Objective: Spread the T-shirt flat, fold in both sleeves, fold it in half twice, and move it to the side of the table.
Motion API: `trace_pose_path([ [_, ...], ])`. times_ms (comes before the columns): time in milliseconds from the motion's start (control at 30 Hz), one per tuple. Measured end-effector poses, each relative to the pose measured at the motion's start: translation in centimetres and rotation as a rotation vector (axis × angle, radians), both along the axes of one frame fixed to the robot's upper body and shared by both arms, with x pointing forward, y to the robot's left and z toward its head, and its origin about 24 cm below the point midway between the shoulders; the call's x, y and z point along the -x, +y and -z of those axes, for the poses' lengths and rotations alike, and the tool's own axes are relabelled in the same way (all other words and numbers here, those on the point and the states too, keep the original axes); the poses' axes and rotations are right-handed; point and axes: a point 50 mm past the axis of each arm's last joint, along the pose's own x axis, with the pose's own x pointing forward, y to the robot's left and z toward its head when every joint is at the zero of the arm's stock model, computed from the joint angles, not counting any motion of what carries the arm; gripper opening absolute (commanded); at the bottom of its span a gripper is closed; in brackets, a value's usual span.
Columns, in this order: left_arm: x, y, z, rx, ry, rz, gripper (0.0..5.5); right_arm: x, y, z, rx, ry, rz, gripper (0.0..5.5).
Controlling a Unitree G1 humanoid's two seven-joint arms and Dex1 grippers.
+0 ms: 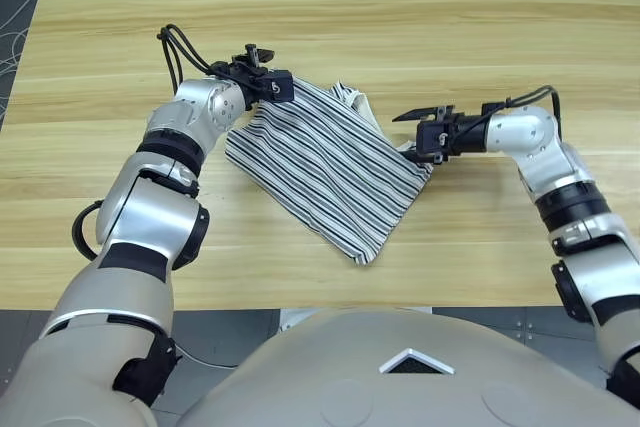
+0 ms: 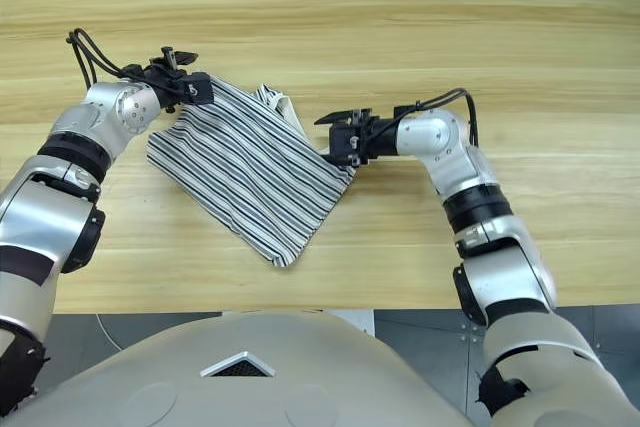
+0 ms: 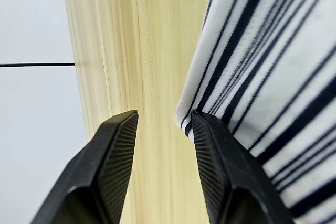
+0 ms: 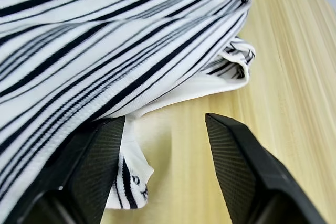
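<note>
**Folded shirt cornerwise on the table, a gripper at each end**

Head views: show a striped shirt [image 1: 325, 172], folded to a rough square, lying cornerwise on the wooden table [image 1: 420, 7], towards the near side. Place the left gripper [image 1: 278, 87] at the shirt's far left corner and the right gripper [image 1: 412, 137] at its right corner, with a bunched white bit of cloth poking out at the far corner between them. Leave the left fingers' gap hard to judge; show the right ones spread.

Left wrist view: settles that. Fingers set apart, bare wood between them, the shirt's striped edge just beside one finger, nothing pinched.

Right wrist view: adds the loose layers at the fold. Fingers wide, one overlapped by the striped cloth, a hem and bare wood in the gap, the other gripper's tips far off at the opposite corner.
</note>
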Motion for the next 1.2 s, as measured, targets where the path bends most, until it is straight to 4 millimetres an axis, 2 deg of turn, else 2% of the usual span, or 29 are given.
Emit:
trace_pose_path([
  [100, 0.0, -0.2, 0.0, 0.056, -0.004, 0.001, 1.92, 1.4, 1.7, 0.6, -0.087, 0.057, -0.001, 2.84],
  [233, -0.1, -1.8, -0.4, 0.106, -0.020, 0.085, 1.92, 2.0, 4.0, 0.9, -0.185, 0.139, 0.010, 2.84],
  [400, 0.1, -2.6, -0.5, 0.128, -0.030, 0.148, 1.92, 2.0, 4.1, 0.9, -0.193, 0.149, 0.024, 2.84],
  [533, 0.3, -4.0, -1.4, 0.194, -0.077, 0.273, 1.92, 0.7, 2.0, 0.0, -0.135, 0.112, 0.080, 2.84],
  [600, -0.1, -4.4, -2.6, 0.150, -0.154, 0.360, 1.92, 0.0, 0.2, -0.6, -0.081, 0.087, 0.116, 2.84],
  [733, -1.3, -2.8, -6.3, 0.082, -0.307, 0.421, 1.92, -1.3, -2.6, -2.2, -0.014, 0.051, 0.171, 2.84],
  [867, -1.4, -1.7, -7.6, 0.061, -0.350, 0.430, 1.92, -2.1, -3.2, -2.8, -0.009, 0.040, 0.197, 2.84],
  [933, -1.3, -0.8, -8.3, 0.147, -0.347, 0.350, 1.92, -2.5, -3.2, -2.8, -0.042, 0.049, 0.225, 2.84],
  [967, -0.9, -0.1, -8.1, 0.200, -0.303, 0.296, 1.92, -2.7, -2.8, -2.9, -0.087, 0.057, 0.231, 2.84],
  [1067, 1.8, 1.4, -5.6, 0.296, -0.089, 0.180, 1.92, -2.9, -1.3, -3.0, -0.183, 0.066, 0.232, 2.84],
  [1133, 5.1, 2.6, -3.6, 0.258, 0.083, 0.169, 1.92, -3.1, -1.0, -2.8, -0.206, 0.066, 0.250, 2.84],
  [1200, 7.8, 3.7, -3.4, 0.209, 0.199, 0.179, 1.92, -3.2, -1.2, -2.6, -0.210, 0.069, 0.274, 2.84],
])
